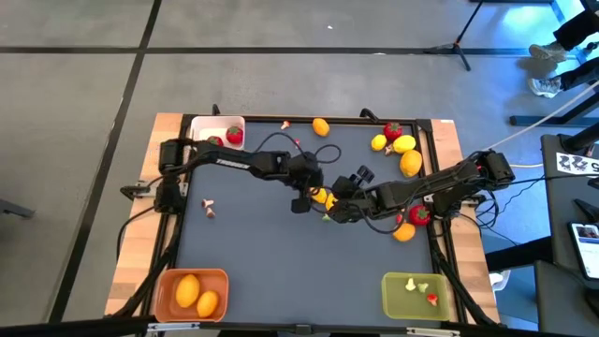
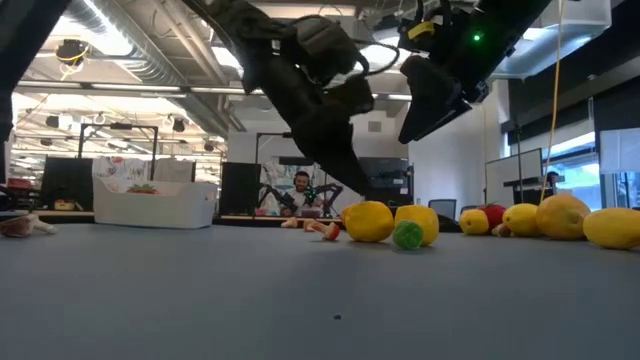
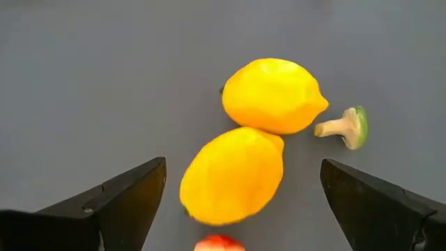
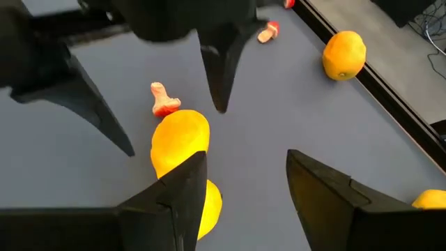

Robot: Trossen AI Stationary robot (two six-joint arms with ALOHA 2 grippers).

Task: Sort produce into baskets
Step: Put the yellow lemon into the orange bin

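Centrally on the dark worktop (image 1: 253,253), two lemons touch. The left gripper (image 3: 237,209) hangs directly over the nearer lemon (image 3: 233,174), jaws wide apart and empty, straddling its long axis. The right gripper (image 4: 240,195), half-open and empty, waits just beside them.

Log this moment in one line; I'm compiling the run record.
left gripper: open, above two lemons mid-table | right gripper: open, beside them, empty | orange basket: two fruits

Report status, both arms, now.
Left gripper open over two yellow lemons mid-table. Right gripper open, empty, crowding same lemons. Small green-capped mushroom piece alongside.
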